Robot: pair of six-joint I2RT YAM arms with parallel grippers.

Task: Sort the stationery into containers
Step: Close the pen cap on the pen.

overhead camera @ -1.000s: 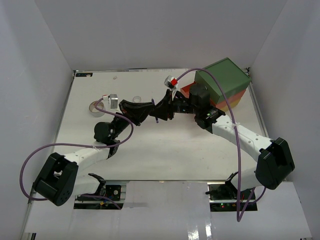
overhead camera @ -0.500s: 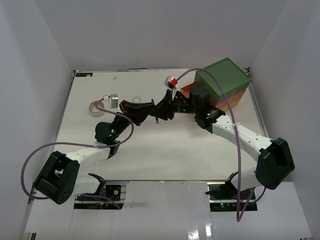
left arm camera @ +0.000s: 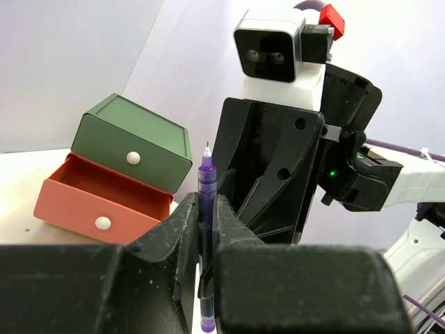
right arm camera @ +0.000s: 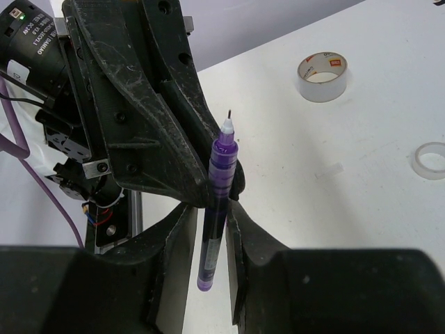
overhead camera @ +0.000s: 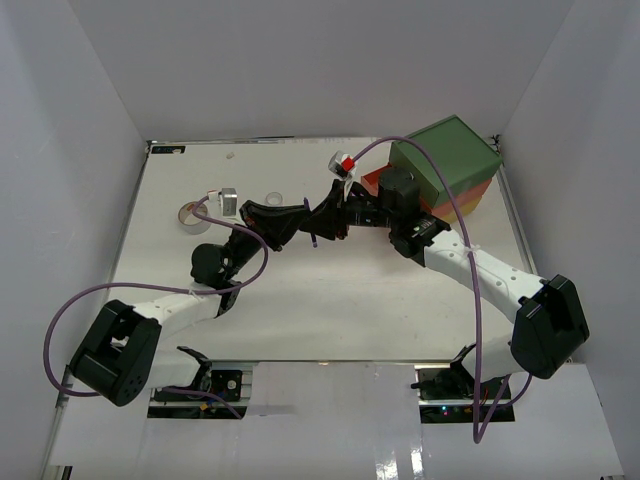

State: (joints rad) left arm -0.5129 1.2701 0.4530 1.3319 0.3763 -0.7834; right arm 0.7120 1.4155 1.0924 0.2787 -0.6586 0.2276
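Observation:
A thin purple pen point(left arm camera: 206, 181) stands upright, nib up, pinched between the jaws of my left gripper point(left arm camera: 206, 205), which is shut on it. In the top view the two grippers meet over the table's middle, the left gripper point(overhead camera: 300, 220) facing the right gripper point(overhead camera: 332, 218), with the pen point(overhead camera: 315, 238) between them. My right gripper point(right arm camera: 208, 216) has a finger on each side of the same pen point(right arm camera: 221, 174), with a narrow gap still showing on the left side. The drawer chest point(overhead camera: 450, 160) stands at the back right, its orange-red middle drawer point(left arm camera: 97, 202) pulled out under the green one point(left arm camera: 132, 142).
A beige tape roll point(overhead camera: 193, 214) and a smaller clear roll point(overhead camera: 274, 198) lie on the table at the back left; the right wrist view shows both, the beige roll point(right arm camera: 322, 75) and the clear roll point(right arm camera: 430, 160). White walls enclose the table on three sides.
The right gripper's jaws have narrowed around the pen. Both arms have stayed almost in place, and the left gripper keeps its grip.

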